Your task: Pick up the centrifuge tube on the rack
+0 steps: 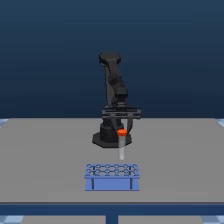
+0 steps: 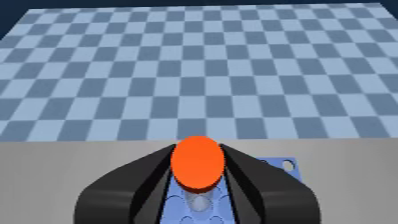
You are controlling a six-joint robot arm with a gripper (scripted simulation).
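Rack [image 1: 111,176] sits nearest on the grey surface [image 1: 40,160], its holes facing up. Above the rack, clear of its top, the tube [image 1: 121,144] hangs upright, orange cap uppermost. My tool [image 1: 121,131] is clamped on the tube at the cap [image 2: 197,163]. Beyond the rack, my arm's base [image 1: 106,138].

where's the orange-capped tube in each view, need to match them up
Exterior view: the centrifuge tube hangs upright in the gripper, above the rack.
Wrist view: its orange cap sits between the dark fingers.
Shared landmark: the light-blue rack below the tube.
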